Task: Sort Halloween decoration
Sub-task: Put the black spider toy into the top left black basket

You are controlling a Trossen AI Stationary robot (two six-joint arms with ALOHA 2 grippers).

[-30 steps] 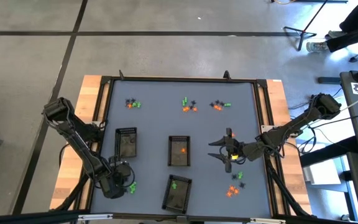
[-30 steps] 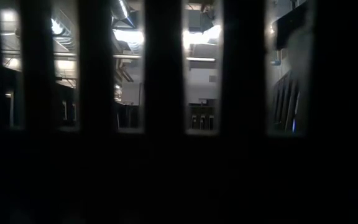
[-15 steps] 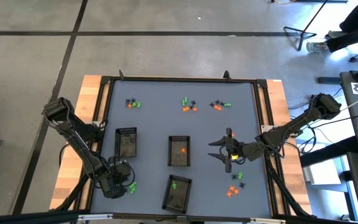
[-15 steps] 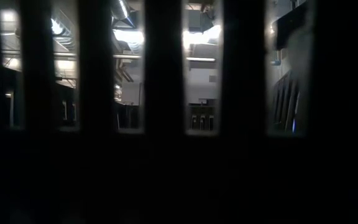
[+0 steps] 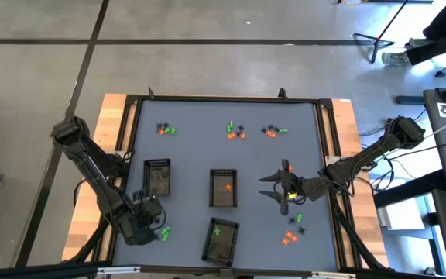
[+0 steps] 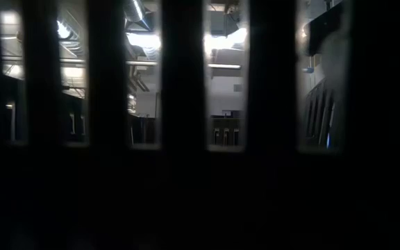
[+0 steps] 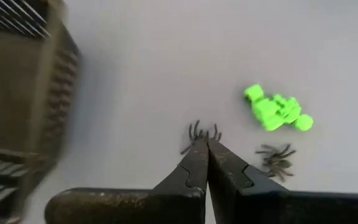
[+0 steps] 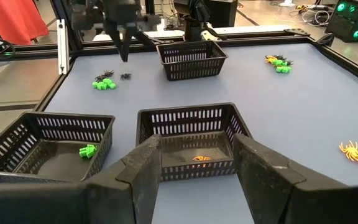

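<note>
From above, the left gripper is down at the near-left of the table, beside a green trinket cluster; the right gripper hangs spread just right of the middle tray, which holds an orange piece.

The low view shows dark bars with a lit room behind them.

The left wrist view has the fingers pinched tight above a black spider — presumably to lift it away from the green lump.

The right wrist view shows three trays, one per colour it seems — green piece in one, orange in another.
</note>
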